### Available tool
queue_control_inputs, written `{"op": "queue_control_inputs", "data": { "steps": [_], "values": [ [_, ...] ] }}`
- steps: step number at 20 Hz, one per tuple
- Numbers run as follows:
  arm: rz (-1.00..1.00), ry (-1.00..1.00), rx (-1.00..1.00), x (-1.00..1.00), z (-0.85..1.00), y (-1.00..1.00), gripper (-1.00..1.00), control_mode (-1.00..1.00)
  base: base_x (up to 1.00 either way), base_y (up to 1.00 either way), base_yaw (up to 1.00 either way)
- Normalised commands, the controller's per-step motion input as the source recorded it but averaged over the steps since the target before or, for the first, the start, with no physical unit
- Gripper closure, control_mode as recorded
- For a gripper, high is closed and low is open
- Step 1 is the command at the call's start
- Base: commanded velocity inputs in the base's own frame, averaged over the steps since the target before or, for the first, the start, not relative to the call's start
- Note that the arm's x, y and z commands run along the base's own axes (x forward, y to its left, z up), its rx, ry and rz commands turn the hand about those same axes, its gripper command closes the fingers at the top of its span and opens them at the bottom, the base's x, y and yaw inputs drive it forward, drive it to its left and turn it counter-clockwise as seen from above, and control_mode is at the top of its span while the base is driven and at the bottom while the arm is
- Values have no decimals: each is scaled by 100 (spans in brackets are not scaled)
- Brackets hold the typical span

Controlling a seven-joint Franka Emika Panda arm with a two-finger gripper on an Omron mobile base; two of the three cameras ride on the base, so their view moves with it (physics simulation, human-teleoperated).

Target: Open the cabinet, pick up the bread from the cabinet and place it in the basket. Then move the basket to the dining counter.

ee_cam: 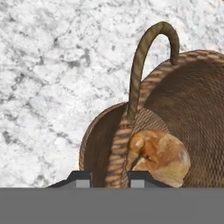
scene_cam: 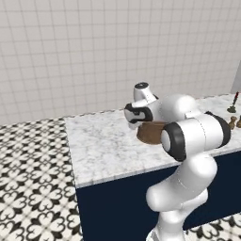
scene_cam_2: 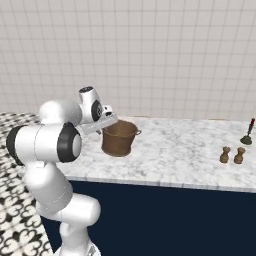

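The brown woven basket [scene_cam_2: 119,140] stands on the dining counter [scene_cam_2: 185,155], a marble-topped block with navy sides. Part of the basket [scene_cam: 150,132] shows behind my forearm in the left base view. My gripper [ee_cam: 109,178] is shut on the basket's rim wall [ee_cam: 120,144], one fingertip outside and one inside, just below a loop handle [ee_cam: 144,57]. The tan bread [ee_cam: 159,157] lies inside the basket on its floor. From the right base view the gripper [scene_cam_2: 107,122] reaches the basket's left rim. The cabinet is out of view.
Two small brown shakers [scene_cam_2: 232,155] and a dark stand with a red top [scene_cam_2: 247,134] sit at the counter's right end. The counter's left edge [scene_cam: 70,150] drops to patterned floor tiles [scene_cam: 28,179]. A tiled wall runs behind.
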Motion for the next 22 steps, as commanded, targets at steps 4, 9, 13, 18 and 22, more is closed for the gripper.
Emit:
{"op": "queue_control_inputs", "data": {
  "steps": [4, 9, 13, 18, 22],
  "values": [
    [0, 1, 0, 27, -35, 0, -100, -100, 0, 0, 0],
    [0, -1, 3, 4, -2, 0, -100, -100, 0, 0, 0],
    [-1, -9, 12, -38, 74, 0, -100, -100, 0, 0, 0],
    [-1, -22, 6, -88, 95, 12, -100, -100, 0, 0, 0],
    [-2, -33, 0, -100, 79, 40, -100, -100, 0, 0, 0]
  ]
}}
